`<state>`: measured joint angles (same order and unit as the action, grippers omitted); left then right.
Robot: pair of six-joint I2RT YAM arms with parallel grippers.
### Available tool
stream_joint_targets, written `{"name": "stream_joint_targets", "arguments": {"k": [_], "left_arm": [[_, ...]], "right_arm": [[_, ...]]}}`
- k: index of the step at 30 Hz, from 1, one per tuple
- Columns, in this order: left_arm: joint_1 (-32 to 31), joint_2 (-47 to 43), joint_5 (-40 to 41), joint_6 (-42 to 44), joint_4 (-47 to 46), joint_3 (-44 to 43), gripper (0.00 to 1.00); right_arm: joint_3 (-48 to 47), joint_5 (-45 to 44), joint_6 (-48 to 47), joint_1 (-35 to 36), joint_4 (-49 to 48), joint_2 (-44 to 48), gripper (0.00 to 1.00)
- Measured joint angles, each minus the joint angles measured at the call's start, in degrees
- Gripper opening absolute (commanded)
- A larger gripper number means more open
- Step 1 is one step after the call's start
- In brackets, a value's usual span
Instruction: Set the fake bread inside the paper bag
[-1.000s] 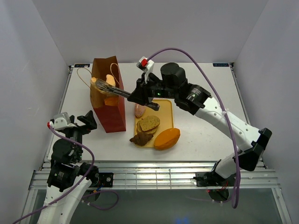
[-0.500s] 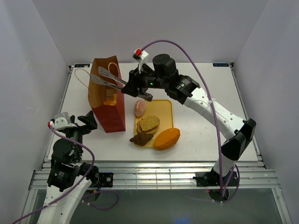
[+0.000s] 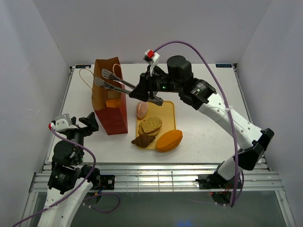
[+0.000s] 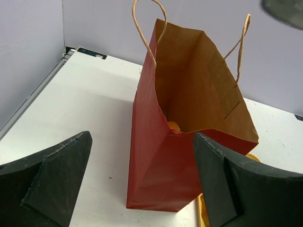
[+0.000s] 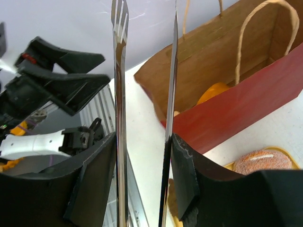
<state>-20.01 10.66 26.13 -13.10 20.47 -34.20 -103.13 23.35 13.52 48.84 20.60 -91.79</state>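
Observation:
The reddish-brown paper bag (image 3: 110,106) stands open at the left, with orange bread (image 3: 112,103) inside; the bread also shows in the right wrist view (image 5: 213,92) and the left wrist view (image 4: 173,126). My right gripper (image 3: 142,92) is part open, holding the silver tongs (image 3: 111,80), whose arms are spread and empty above the bag's mouth. A pink roll (image 3: 142,109), speckled slices (image 3: 151,125), a brown croissant (image 3: 143,140) and an orange loaf (image 3: 169,140) lie on the yellow tray (image 3: 168,109). My left gripper (image 3: 87,124) is open and empty, just in front of the bag (image 4: 189,161).
The tray sits directly right of the bag, touching or nearly touching it. The bag's cord handles (image 3: 84,78) loop out to the left and above. The white walls close in at the left, back and right of the table.
One second ago the tongs held a tan roll over the bag. Now the tongs are spread and empty, and have drawn back slightly to the right. The left arm has not moved.

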Motion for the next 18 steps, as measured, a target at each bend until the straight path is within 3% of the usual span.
{"name": "stream_joint_targets", "arguments": {"k": [18], "left_arm": [[-0.07, 0.00, 0.00, 0.00, 0.00, 0.00, 0.98]], "right_arm": [[27.63, 1.40, 2.69, 0.00, -4.00, 26.86, 0.50]]}}
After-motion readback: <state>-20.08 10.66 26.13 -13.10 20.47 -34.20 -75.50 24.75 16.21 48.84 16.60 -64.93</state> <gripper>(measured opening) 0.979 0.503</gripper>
